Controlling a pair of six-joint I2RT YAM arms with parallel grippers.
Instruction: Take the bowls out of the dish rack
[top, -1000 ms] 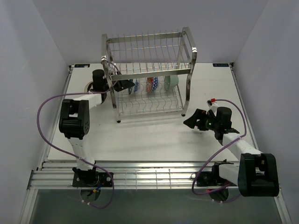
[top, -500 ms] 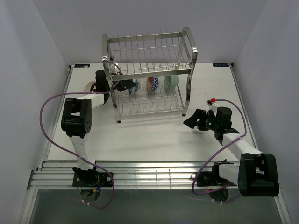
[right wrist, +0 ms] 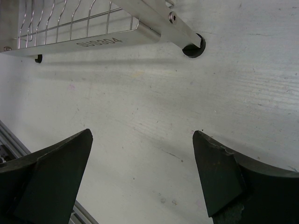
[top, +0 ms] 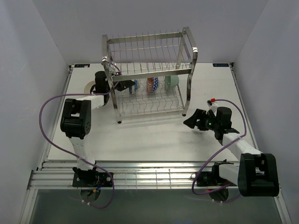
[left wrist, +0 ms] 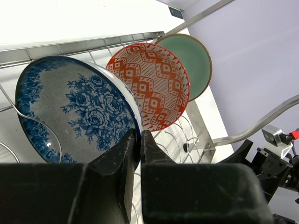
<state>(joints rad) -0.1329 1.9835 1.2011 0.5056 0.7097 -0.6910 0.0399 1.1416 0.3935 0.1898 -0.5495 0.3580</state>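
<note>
While left gripper pinches blue floral bowl rim, right gripper gapes wide

Three bowls, one dish rack, two arms.

The rack's lower tier holds three bowls, one of each kind: one blue floral bowl, one red-patterned bowl and one mint green bowl. The dish rack is a single steel wire piece with two tiers and four chrome posts. One more pale round thing lies on the surface, partly hidden, its kind unclear. There are two arms, the left arm and the right arm. Each has one gripper, the left gripper and the right gripper. Two purple cables run one to each arm.
</note>
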